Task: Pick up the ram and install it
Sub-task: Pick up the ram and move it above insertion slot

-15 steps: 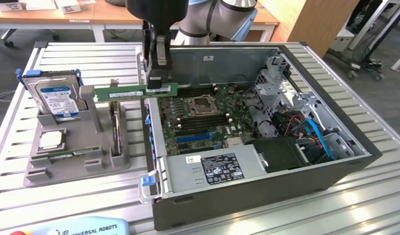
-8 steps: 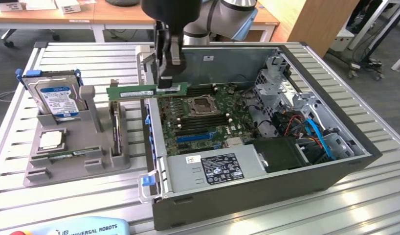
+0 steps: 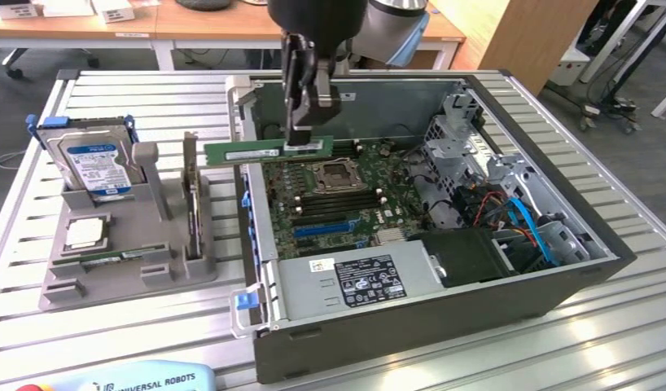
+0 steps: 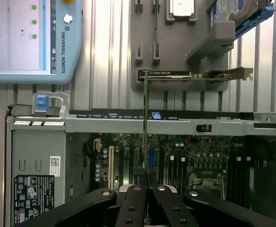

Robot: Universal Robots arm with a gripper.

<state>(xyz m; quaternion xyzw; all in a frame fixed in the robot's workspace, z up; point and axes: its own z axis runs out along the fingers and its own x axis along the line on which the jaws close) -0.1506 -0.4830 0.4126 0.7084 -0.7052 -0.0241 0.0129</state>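
Black two-finger gripper (image 3: pixel 308 140) pinches long, thin green RAM stick (image 3: pixel 265 151) w/ white label at upper centre of the exterior view, held level above open grey PC case (image 3: pixel 420 334). Pickup looks done; stick not yet seated in slots of green motherboard (image 3: pixel 382 208).

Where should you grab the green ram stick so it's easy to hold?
Probably best by its two flat faces, coming from above. The ram hangs on edge, thin and level, so its sides are easy to pinch. The gripper is shut on it that way near one end, leaving the bottom edge free.
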